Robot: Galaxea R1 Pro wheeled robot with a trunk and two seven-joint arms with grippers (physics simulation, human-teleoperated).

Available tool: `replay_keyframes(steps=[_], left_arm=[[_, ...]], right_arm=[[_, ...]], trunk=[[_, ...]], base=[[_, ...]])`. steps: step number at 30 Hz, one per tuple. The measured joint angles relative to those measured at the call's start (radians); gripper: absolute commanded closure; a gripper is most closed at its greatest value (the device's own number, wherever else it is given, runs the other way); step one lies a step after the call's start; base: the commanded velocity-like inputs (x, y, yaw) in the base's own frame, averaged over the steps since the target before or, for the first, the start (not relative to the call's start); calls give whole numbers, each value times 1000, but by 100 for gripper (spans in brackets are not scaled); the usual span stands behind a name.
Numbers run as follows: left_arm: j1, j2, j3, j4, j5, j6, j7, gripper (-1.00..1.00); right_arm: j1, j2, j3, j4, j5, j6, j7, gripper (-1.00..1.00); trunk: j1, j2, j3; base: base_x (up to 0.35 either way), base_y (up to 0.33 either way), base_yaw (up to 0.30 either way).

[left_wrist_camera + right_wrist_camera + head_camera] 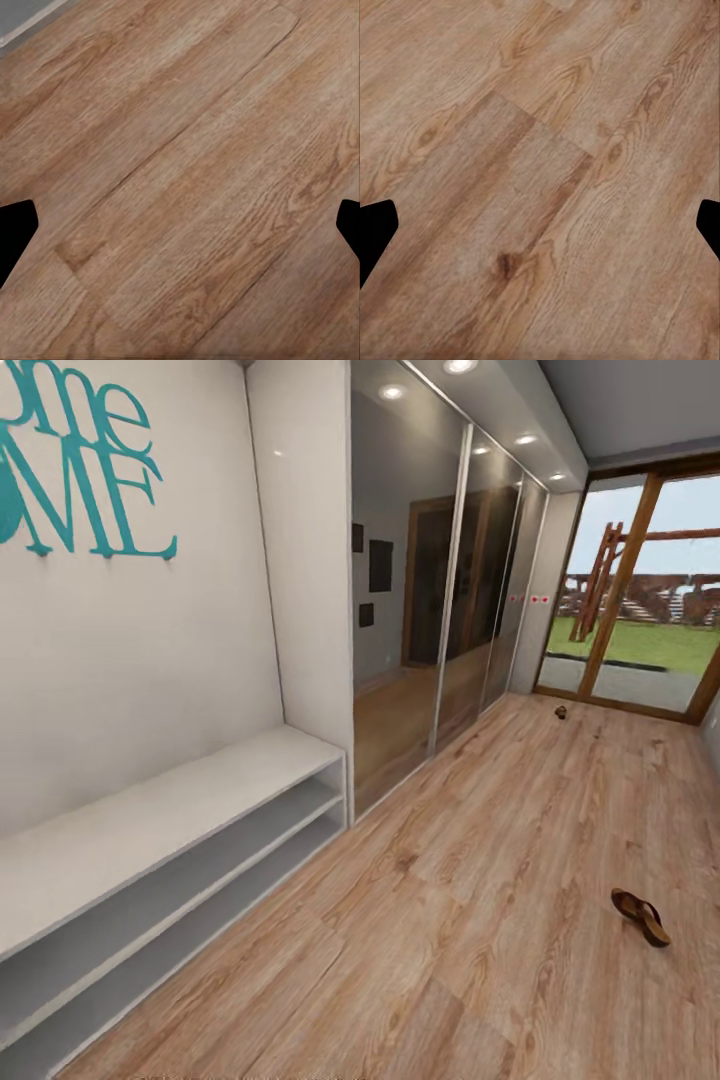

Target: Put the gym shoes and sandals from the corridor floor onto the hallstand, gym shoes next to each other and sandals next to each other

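Sandal (641, 916) flat on corridor floor (480, 920) | hallstand (150, 830) shelves bare | left gripper (180, 225), right gripper (540, 225) spread wide, grasping nothing

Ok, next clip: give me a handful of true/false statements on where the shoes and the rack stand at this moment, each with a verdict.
1. A brown sandal lies on the wood floor at the right of the head view. True.
2. The white rack already holds a shoe on its top. False: its top and both visible shelf tiers are bare.
3. A second small dark item lies on the floor near the glass door. True; too small to identify.
4. The left hand is shut on a sandal. False: its fingertips stand wide apart over bare planks.
5. The rack stands at the right of the head view. False: it stands at the left.
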Motion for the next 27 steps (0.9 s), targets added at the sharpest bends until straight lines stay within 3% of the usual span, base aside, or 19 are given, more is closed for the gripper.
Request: replay_keyframes(steps=[27], left_arm=[[0, -1, -1, 0, -1, 0, 0, -100]], right_arm=[[0, 2, 2, 2, 2, 0, 0, -100]], trunk=[[0, 0, -19]], base=[[-2, 0, 256]])
